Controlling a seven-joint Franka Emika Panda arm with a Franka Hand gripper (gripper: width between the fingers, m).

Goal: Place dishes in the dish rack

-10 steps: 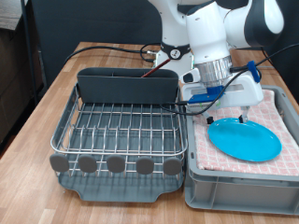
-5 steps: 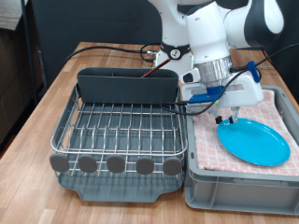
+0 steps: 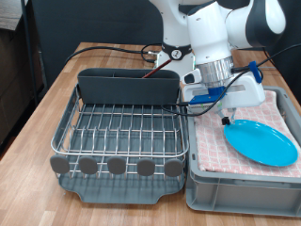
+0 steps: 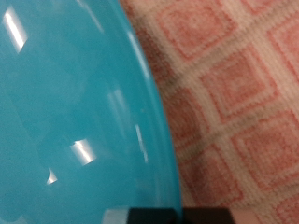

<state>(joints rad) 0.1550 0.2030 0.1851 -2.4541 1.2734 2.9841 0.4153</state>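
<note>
Plate lying on the towel in the crate, arm bent low over it.

From the exterior view, the light-blue plate point(image 3: 261, 142) lies almost flat on the pink checked towel point(image 3: 212, 141) inside the grey crate point(image 3: 235, 185), face up, its wider span running toward the exterior view's right. The white arm point(image 3: 214, 33) comes down from the top and the gripper point(image 3: 229, 118) points downward just at the plate's near-left edge; its fingers are closed. The dish rack point(image 3: 118, 132) sits on the wooden counter point(image 3: 38, 127) to the exterior view's left of the crate, its wire grid bare, the tall grey caddy point(image 3: 127, 87) along its back. In the wrist view, the plate point(image 4: 65, 112) fills much of the picture, its curved rim against the towel point(image 4: 238, 84).
</note>
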